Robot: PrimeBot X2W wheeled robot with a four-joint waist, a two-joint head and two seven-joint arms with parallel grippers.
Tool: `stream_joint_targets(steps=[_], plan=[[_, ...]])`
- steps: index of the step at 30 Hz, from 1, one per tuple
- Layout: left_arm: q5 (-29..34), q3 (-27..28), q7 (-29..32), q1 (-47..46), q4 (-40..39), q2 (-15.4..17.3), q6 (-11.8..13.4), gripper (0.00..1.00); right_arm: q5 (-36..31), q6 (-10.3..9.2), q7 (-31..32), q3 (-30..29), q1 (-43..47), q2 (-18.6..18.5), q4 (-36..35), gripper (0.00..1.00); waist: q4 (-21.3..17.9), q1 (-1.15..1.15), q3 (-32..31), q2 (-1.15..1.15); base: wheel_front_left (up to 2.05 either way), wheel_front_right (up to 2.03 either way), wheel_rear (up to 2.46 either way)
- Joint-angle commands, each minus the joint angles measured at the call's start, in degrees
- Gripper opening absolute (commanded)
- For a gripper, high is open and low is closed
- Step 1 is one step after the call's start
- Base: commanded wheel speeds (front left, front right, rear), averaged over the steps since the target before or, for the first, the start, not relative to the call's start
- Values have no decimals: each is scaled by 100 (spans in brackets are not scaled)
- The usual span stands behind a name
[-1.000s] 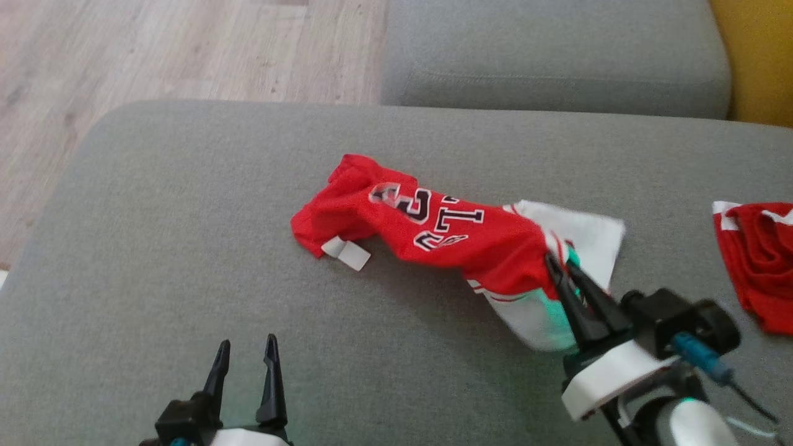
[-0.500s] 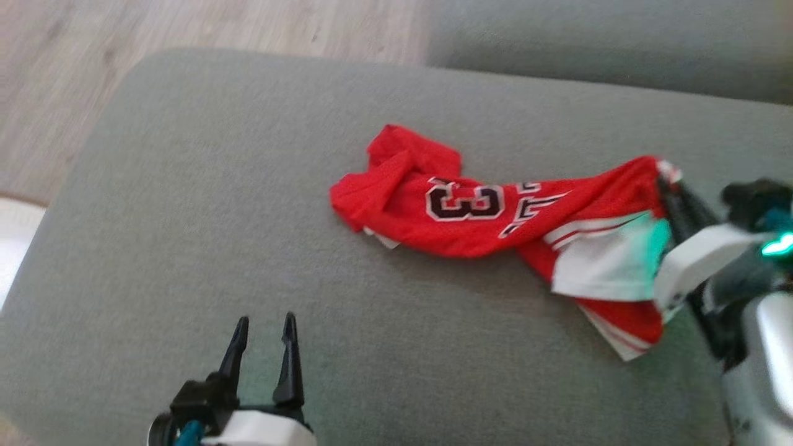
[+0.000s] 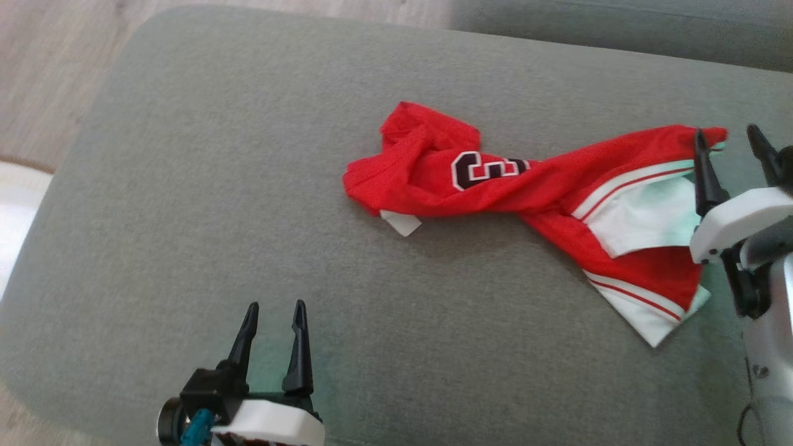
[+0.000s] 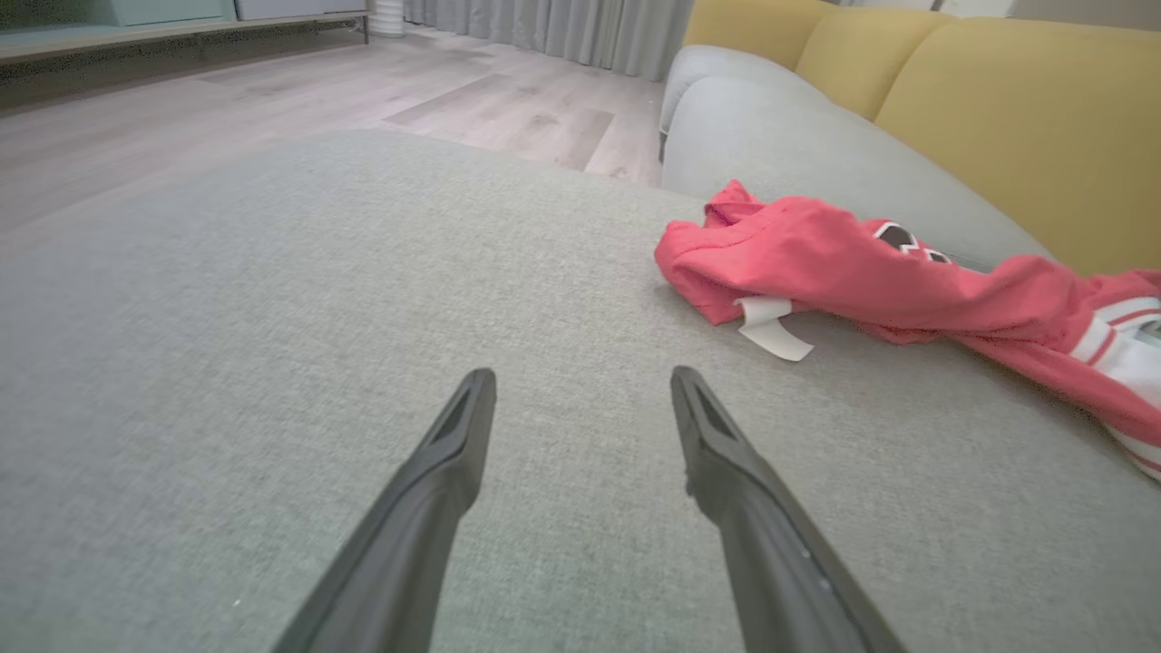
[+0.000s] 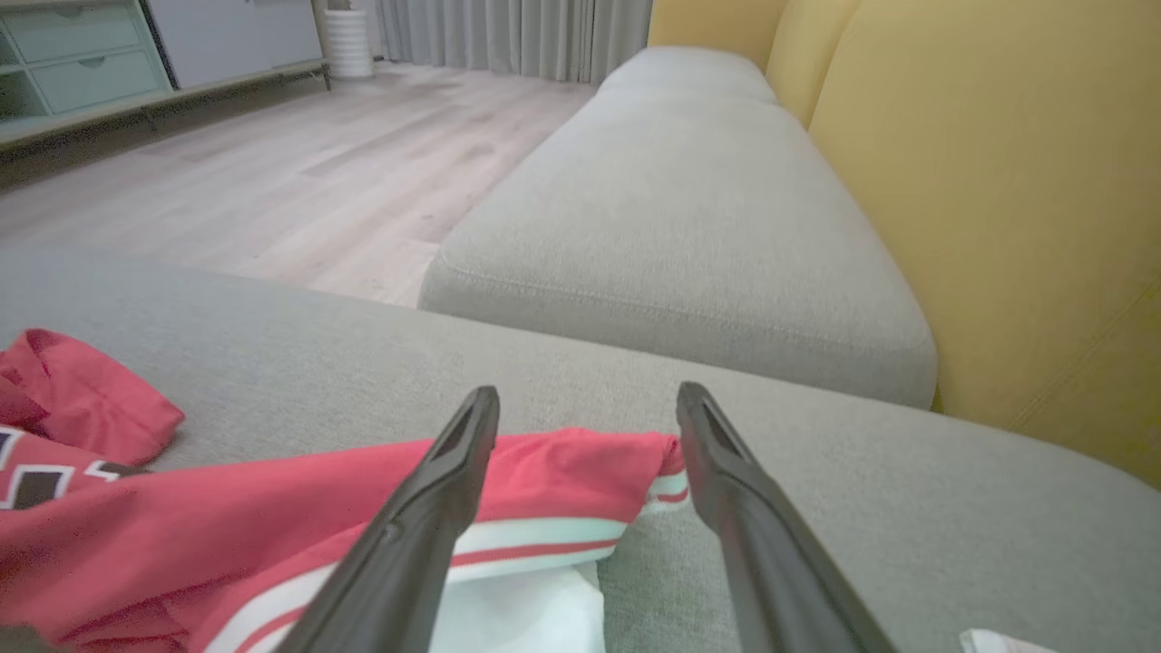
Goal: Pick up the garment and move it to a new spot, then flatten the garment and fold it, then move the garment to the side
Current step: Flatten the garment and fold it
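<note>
Lying twisted on the grey sofa cushion (image 3: 186,155), one red jersey (image 3: 533,192) runs left to right, its bunched end leftward and its white-striped end by the right gripper (image 3: 725,132), whose fingers stand apart astride its corner, perhaps touching it. The left gripper (image 3: 276,305), well apart from the jersey, gapes too.

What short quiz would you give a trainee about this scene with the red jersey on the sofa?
1. True or false: the right gripper is shut on the red jersey.
2. The jersey lies on: A) the wooden floor; B) the grey cushion; C) the yellow backrest.
3. Fill in: the white tag sticks out at the jersey's end nearer the ____ gripper.
Key: 1 false, its jaws stand open; 2 B; 3 the left gripper.
</note>
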Motion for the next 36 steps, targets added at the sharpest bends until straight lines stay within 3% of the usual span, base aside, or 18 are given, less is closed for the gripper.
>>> stream_joint_targets(steps=[1,6,14,19,28,36], plan=[[87,239,-70,-171,-153,-10,-44,100,-24,42,-219,253,35,-28,-421,100,-217,-1,-125,0,0,0,0],[128,272,-70,-155,-164,8,-58,100,120,42,-271,507,507,117,-989,100,-495,-1,-241,0,0,0,0],[149,250,-56,-189,-188,56,-69,100,352,42,205,588,1414,537,-1612,100,-798,-1,-140,0,0,0,0],[163,209,-19,-263,-187,72,-76,100,692,42,404,462,1340,795,-1449,100,-786,-1,23,0,0,0,0],[170,139,-1,-362,-133,48,-93,100,1130,42,636,547,972,844,-807,100,-576,-1,198,0,0,0,0],[174,84,-18,-405,-75,-6,-108,100,1538,42,520,566,604,833,-814,100,-499,-1,222,0,0,0,0]])
